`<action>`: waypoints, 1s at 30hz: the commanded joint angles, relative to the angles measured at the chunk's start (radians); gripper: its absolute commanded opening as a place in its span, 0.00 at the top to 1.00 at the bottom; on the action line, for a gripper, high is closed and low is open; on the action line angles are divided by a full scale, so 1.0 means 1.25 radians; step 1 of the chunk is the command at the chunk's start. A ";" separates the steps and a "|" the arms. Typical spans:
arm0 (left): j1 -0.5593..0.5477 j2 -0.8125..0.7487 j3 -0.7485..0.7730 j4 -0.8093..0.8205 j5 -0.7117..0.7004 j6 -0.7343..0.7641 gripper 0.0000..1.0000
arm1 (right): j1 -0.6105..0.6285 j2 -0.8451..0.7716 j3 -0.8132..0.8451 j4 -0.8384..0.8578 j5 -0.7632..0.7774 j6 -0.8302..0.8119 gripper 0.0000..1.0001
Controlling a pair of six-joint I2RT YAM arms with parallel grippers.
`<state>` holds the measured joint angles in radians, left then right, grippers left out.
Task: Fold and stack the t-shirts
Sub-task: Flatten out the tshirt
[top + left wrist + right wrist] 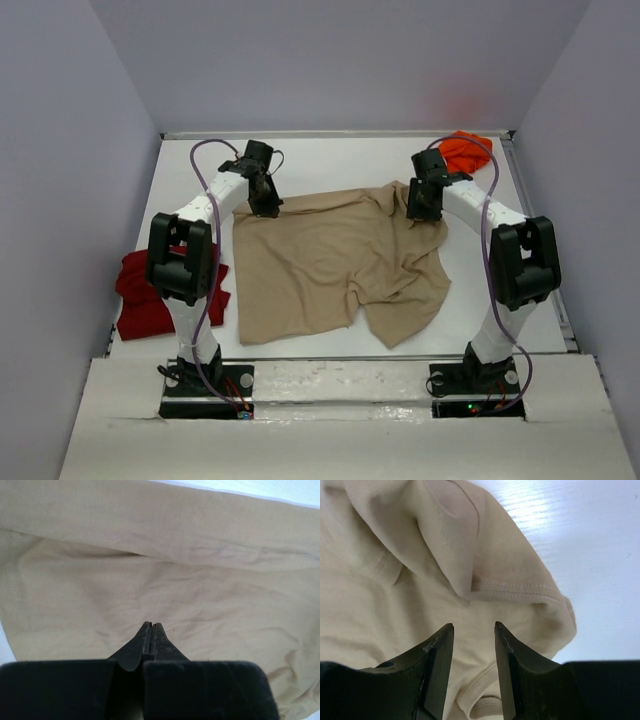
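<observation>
A large tan t-shirt (330, 265) lies spread and rumpled across the middle of the white table. My left gripper (266, 207) sits at its far left corner. In the left wrist view this gripper (151, 626) is shut just above the tan cloth (200, 580), and no fabric shows between its jaws. My right gripper (422, 212) hovers at the shirt's far right edge. The right wrist view shows it (474, 626) open over a bunched, stitched hem (515, 592) of the tan t-shirt (380, 605). A dark red t-shirt (135, 300) lies crumpled at the left edge, and a bright orange one (465, 150) sits in the far right corner.
Bare white table (330, 160) shows beyond the tan shirt, up to the back wall. Grey walls close in the left, right and far sides. Both arm bases (205, 385) (475, 380) stand at the near edge, with purple cables looping along the arms.
</observation>
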<state>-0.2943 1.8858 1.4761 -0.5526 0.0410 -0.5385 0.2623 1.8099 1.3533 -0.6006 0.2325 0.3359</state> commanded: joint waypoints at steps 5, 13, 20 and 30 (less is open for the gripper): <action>0.005 -0.022 0.065 -0.039 -0.014 0.016 1.00 | -0.016 0.050 0.010 0.093 -0.131 0.004 0.58; 0.015 -0.040 0.029 0.013 0.051 0.025 0.93 | -0.016 0.048 -0.026 0.121 -0.115 -0.001 0.58; 0.018 -0.068 0.019 0.013 0.038 0.027 0.91 | -0.025 0.046 -0.016 0.122 -0.107 -0.007 0.59; 0.037 -0.146 -0.016 0.016 0.030 0.042 0.91 | -0.025 0.065 -0.036 0.116 0.005 0.006 0.60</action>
<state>-0.2596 1.7947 1.4815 -0.5373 0.0746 -0.5159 0.2359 1.8801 1.3247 -0.4854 0.1543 0.3443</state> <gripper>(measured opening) 0.088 0.392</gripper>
